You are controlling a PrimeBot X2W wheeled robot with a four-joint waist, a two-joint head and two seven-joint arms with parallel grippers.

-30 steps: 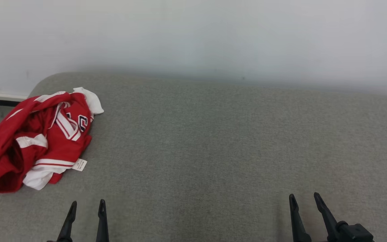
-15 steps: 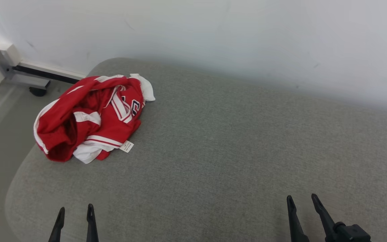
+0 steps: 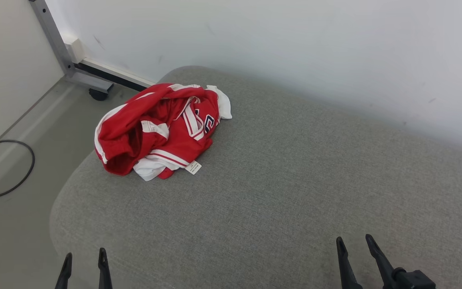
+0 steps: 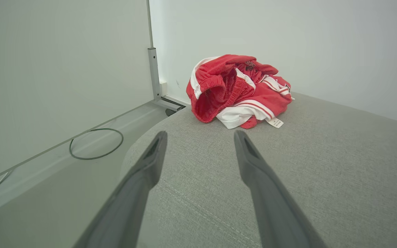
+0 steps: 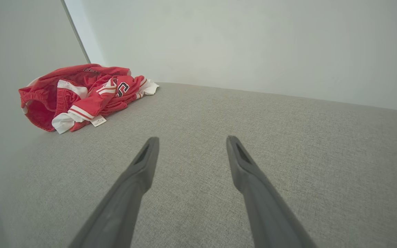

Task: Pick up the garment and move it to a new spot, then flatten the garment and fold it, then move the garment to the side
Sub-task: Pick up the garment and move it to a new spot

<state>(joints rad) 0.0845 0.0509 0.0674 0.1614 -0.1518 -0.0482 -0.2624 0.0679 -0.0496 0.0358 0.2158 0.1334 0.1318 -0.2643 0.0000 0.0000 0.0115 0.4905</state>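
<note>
Nothing done yet: garment (image 3: 161, 130) crumpled at the cushion's (image 3: 295, 192) left end, both my grippers (image 3: 83, 267) (image 3: 354, 251) released, well short of it.

the left tool (image 3: 84, 259) and right tool (image 3: 353, 243) are cut off by the head view's bottom edge. the print on the garment's (image 3: 155, 128) label (image 3: 193, 167) is too small to be read. the floor cable (image 3: 33, 162) is cropped at the left.
</note>
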